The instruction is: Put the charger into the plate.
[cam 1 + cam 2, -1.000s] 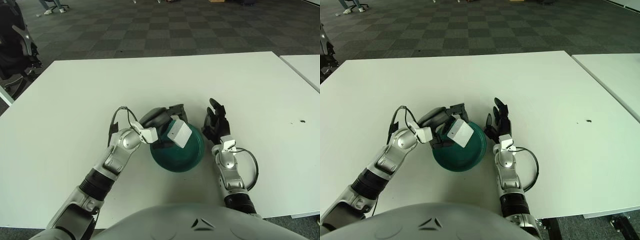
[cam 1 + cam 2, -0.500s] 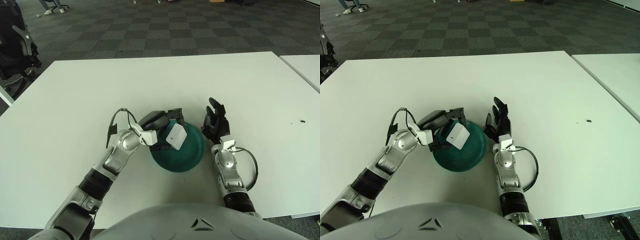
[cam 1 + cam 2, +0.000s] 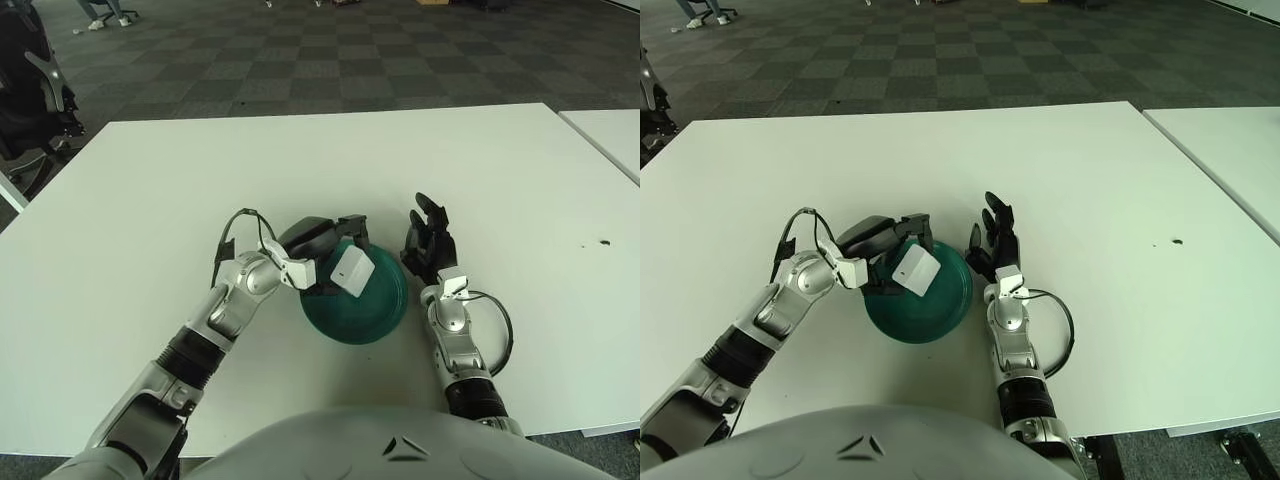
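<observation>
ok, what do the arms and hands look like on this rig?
Both forearms are silver metal with black ribbed collars near the elbows. The left hand and right hand have black three-finger assemblies, each with a small white block at the wrist. A thin black cable loops out from each wrist.

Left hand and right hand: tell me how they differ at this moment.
The left hand is shut on the white charger, while the right hand holds nothing, fingers spread. The left hand shows over the left part of the green plate; the right hand shows beside the plate's right rim, fingers pointing away from the robot. Both are dark, three-fingered hands on silver forearms, above the white table.
</observation>
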### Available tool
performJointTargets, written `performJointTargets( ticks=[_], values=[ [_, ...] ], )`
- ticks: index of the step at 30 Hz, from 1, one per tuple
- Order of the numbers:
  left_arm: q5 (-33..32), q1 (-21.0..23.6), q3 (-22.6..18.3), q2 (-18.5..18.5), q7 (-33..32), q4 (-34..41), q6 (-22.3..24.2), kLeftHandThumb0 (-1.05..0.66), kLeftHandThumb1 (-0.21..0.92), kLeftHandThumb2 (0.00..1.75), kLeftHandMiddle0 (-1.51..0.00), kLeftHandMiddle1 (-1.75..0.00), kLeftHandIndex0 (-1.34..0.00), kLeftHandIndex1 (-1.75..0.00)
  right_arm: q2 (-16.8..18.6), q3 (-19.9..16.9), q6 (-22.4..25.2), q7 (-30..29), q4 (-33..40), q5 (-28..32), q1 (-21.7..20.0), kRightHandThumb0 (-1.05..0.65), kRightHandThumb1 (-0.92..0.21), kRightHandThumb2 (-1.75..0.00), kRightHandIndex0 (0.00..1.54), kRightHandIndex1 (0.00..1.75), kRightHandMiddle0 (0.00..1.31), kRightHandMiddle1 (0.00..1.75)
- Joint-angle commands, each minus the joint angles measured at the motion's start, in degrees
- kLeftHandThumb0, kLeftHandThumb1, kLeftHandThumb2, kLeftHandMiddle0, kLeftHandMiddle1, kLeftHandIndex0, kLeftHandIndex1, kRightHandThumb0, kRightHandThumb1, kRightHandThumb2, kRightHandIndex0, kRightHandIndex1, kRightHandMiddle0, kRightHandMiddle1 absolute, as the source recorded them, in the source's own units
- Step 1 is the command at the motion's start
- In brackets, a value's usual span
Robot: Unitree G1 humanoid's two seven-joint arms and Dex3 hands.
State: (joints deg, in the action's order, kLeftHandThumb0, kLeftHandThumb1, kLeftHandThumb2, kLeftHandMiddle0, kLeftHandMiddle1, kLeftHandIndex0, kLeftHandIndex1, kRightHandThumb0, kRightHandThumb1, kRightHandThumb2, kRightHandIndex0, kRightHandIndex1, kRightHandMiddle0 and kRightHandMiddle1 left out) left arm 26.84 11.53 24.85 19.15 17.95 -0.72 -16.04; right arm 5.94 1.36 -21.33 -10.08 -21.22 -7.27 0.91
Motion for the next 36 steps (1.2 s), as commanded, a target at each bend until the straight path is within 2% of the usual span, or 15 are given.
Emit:
performJointTargets(
  ticks=[1, 2, 4, 6, 8, 13, 17, 21, 26, 36],
  values=[
    [0.89, 1.98, 0.00, 1.81, 1.85, -1.06, -0.80, -0.66, 0.84, 0.54, -0.64, -1.75, -0.28, -1.62, 0.23, -0.94, 4.98, 0.25, -11.47, 1.46, 6.14, -0.79, -0.92, -0.81, 0.30, 0.01, 0.00, 0.57],
    [0.93, 2.27, 0.17, 2.28, 2.64, -1.01, -0.93, -0.70, 0.86, 0.52, -0.62, -1.75, -0.27, -1.62, 0.10, -0.83, 4.61, -0.01, -11.75, 1.08, 6.06, -0.79, -0.92, -0.81, 0.30, 0.01, 0.00, 0.56],
    [1.14, 2.87, 0.56, 3.26, 4.25, -0.91, -1.21, -0.83, 0.89, 0.47, -0.36, -1.57, -0.17, -1.53, -0.18, -0.60, 4.12, -0.48, -12.20, 0.35, 5.90, -0.80, -0.92, -0.80, 0.30, 0.01, 0.00, 0.55],
    [1.57, 3.57, 1.10, 4.55, 6.34, -0.66, -1.42, -0.89, 0.91, 0.45, -0.26, -1.43, -0.13, -1.48, -0.42, -0.36, 3.68, -0.80, -12.34, -0.20, 5.98, -0.80, -0.92, -0.80, 0.30, 0.01, 0.00, 0.55],
    [1.88, 4.07, 1.42, 5.43, 7.87, -0.47, -1.54, -0.96, 0.92, 0.44, -0.17, -1.14, -0.09, -1.37, -0.54, -0.21, 3.37, -0.94, -12.41, -0.44, 6.04, -0.80, -0.92, -0.81, 0.30, 0.01, 0.00, 0.55],
    [1.90, 4.82, 1.39, 6.66, 10.22, 0.03, -1.83, -1.03, 0.92, 0.41, -0.13, -0.78, -0.03, -1.24, -0.38, -0.27, 4.58, -0.84, -12.31, 0.05, 5.85, -0.78, -0.92, -0.83, 0.33, 0.03, 0.00, 0.56],
    [1.39, 5.23, 1.06, 6.91, 10.73, -0.14, -2.57, -1.04, 0.92, 0.38, -0.12, -0.57, -0.01, -1.10, -0.34, -0.27, 6.39, -0.48, -12.16, 0.27, 5.48, -0.77, -0.92, -0.85, 0.34, 0.03, 0.00, 0.55],
    [1.15, 5.36, 0.81, 6.99, 10.83, -0.40, -3.20, -1.05, 0.92, 0.35, -0.13, -0.44, 0.00, -0.99, -0.36, -0.21, 6.88, -0.60, -12.28, 0.12, 5.26, -0.76, -0.92, -0.86, 0.34, 0.03, 0.00, 0.54],
    [1.34, 5.90, 0.66, 7.56, 11.18, -0.90, -4.24, -1.05, 0.92, 0.36, -0.14, -0.19, 0.00, -0.68, -0.39, -0.10, 7.08, -0.80, -12.78, -0.10, 4.88, -0.74, -0.92, -0.87, 0.34, 0.02, 0.00, 0.53],
    [0.71, 7.18, 0.60, 8.90, 13.45, -1.61, -6.86, -1.05, 0.92, 0.42, -0.07, -0.04, 0.00, -0.32, 0.04, -0.69, 7.24, 0.01, -13.38, 1.31, 4.39, -0.71, -0.92, -0.89, 0.34, 0.02, 0.00, 0.55]
  ],
)
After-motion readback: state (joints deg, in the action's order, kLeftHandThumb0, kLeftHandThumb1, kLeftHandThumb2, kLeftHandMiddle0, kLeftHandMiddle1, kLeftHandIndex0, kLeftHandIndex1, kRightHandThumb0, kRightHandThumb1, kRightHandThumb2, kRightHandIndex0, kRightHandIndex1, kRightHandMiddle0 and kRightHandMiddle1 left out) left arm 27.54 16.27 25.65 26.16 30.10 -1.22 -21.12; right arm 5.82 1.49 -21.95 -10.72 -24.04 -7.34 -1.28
